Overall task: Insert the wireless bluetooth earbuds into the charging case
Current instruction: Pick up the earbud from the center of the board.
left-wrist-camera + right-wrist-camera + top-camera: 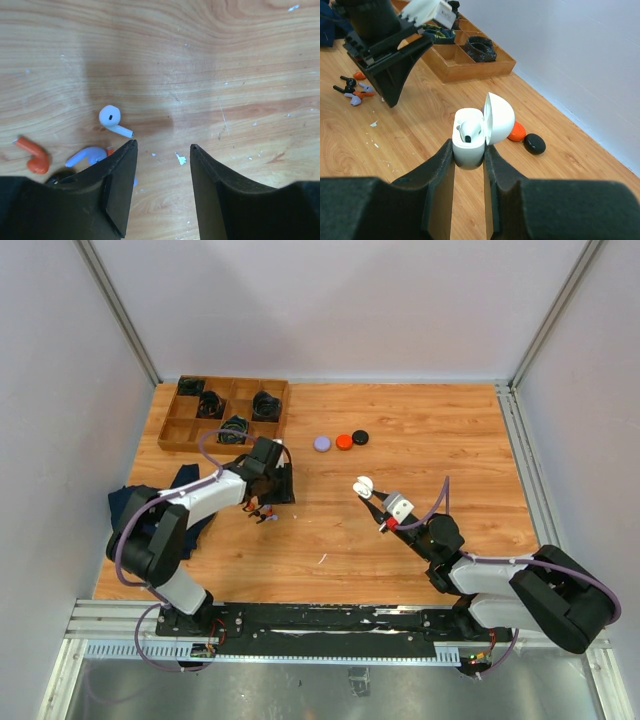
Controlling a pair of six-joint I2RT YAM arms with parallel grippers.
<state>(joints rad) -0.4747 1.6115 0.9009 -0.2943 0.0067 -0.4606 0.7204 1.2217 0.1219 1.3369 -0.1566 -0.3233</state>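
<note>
Pincers first: my right gripper (469, 155) is clamped on the white charging case (479, 136), holding it upright with the lid swung back. My left gripper (162, 145) hangs low over the wood, jaws apart and nothing between them. Both are working over the wooden table (430, 430). Its far left corner carries a compartmented tray (176, 446) of coiled black cables, which I leave alone. Three small round cases, purple (322, 443), orange (344, 441) and black (360, 437), sit in a row near the middle of the far side, well apart from either arm. In the open case one white earbud (469, 131) is seated, stem down, and the slot beside it looks free, though I cannot see right into it. The loose buds lie under my left arm. The second white earbud (112, 120) rests on its side, just ahead of the left finger and outside the gap. A pale purple bud (86, 155) is partly hidden by that finger, an orange bud (32, 156) lies farther out, and something dark sits at the finger's edge that I cannot make out. I judge the task about half done, with picking up the matching white bud as the step in hand. Next I would slide the left gripper sideways until the jaws straddle that bud, come down, close gently on its head, lift it and carry it to the case. The stem has to point down into the free slot, and the neighbouring buds should not be nudged.
</note>
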